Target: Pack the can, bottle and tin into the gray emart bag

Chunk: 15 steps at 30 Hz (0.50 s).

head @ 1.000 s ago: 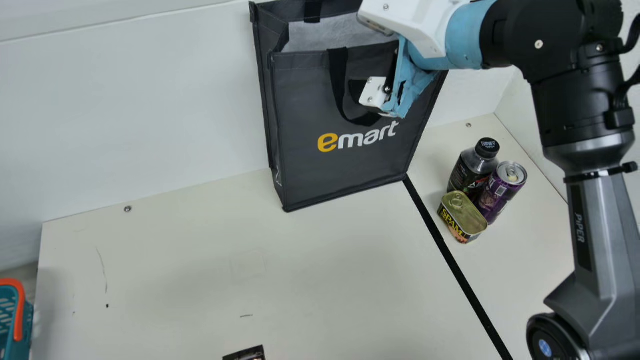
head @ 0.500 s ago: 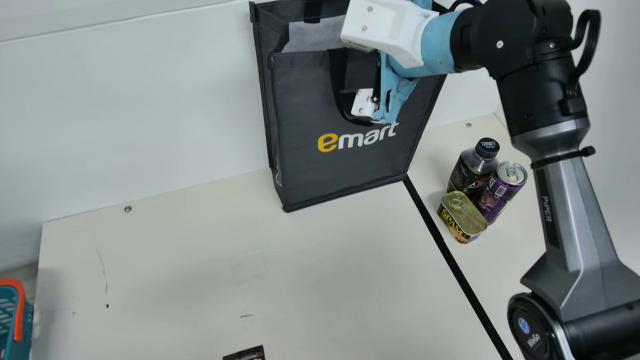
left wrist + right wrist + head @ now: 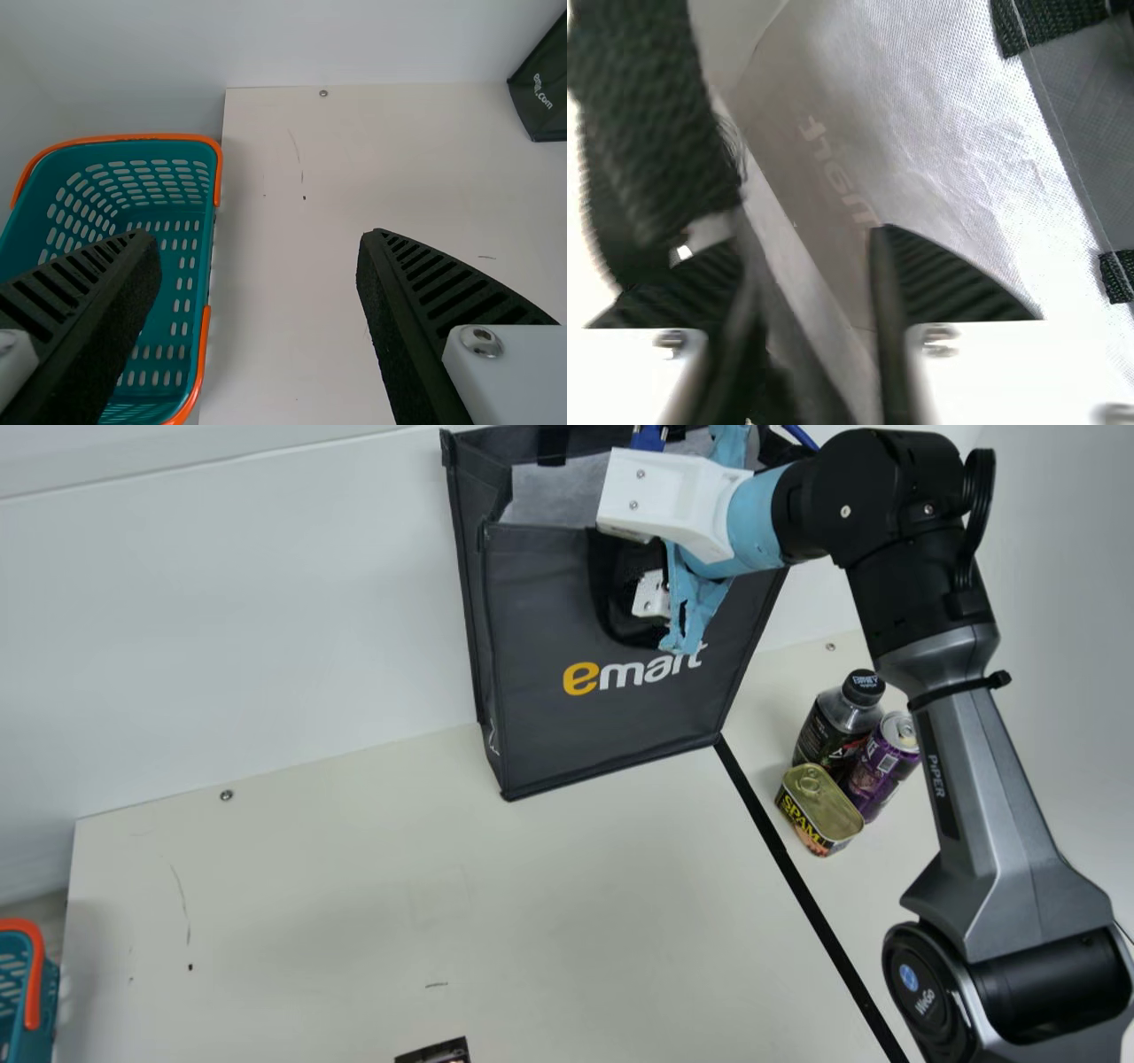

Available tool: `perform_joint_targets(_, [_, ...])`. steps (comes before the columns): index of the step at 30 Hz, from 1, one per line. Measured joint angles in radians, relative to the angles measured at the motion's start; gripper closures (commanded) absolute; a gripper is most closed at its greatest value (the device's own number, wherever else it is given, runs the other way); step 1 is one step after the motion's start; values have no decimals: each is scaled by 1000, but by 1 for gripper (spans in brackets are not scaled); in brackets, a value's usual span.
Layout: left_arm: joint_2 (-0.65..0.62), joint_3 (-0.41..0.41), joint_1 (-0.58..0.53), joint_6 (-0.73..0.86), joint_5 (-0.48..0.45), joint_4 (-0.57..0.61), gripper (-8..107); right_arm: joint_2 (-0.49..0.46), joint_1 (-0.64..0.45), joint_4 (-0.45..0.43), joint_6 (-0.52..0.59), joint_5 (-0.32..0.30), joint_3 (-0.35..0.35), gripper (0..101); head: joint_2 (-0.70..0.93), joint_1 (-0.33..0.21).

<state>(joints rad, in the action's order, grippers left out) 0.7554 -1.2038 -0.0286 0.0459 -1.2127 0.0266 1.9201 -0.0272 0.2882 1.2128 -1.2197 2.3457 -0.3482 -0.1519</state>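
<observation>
- The gray emart bag (image 3: 611, 726), boxy and of woven-looking fabric, stands upright on the smooth cream desk (image 3: 310, 912); its lining is pale and faintly crinkled, its black handle (image 3: 611, 624) a coarse webbing loop.
- The right end effector (image 3: 654, 595) is at the bag's mouth, its two ribbed fingers apart, with the bag's front edge running between them.
- The left end effector (image 3: 259, 243) has its ribbed fingers wide apart, near a teal slotted plastic basket (image 3: 190, 257) with an orange rim.
- Beside the bag, well apart from the right end effector, the bottle (image 3: 828, 731), can (image 3: 877, 771) and tin (image 3: 828, 806) stand clustered on the desk, across a black strip (image 3: 797, 877).
- The tin is rounded-rectangular, with a gold metal pull-tab lid and yellow lettering; the can is a purple cylinder, the bottle black-capped and dark-labelled.
- Large yellow-and-white print crosses the bag's front.
</observation>
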Motion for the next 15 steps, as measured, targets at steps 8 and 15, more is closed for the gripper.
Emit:
perform_joint_targets(8, [0, 0, 0, 0, 0, 0, 9, -6, -4, 8, 3, -2, -2, 101, 2, 0])
perform_joint_targets(15, [0, 0, 0, 0, 0, 0, 9, -44, -5, 15, -18, -1, -11, 101, 0, 0])
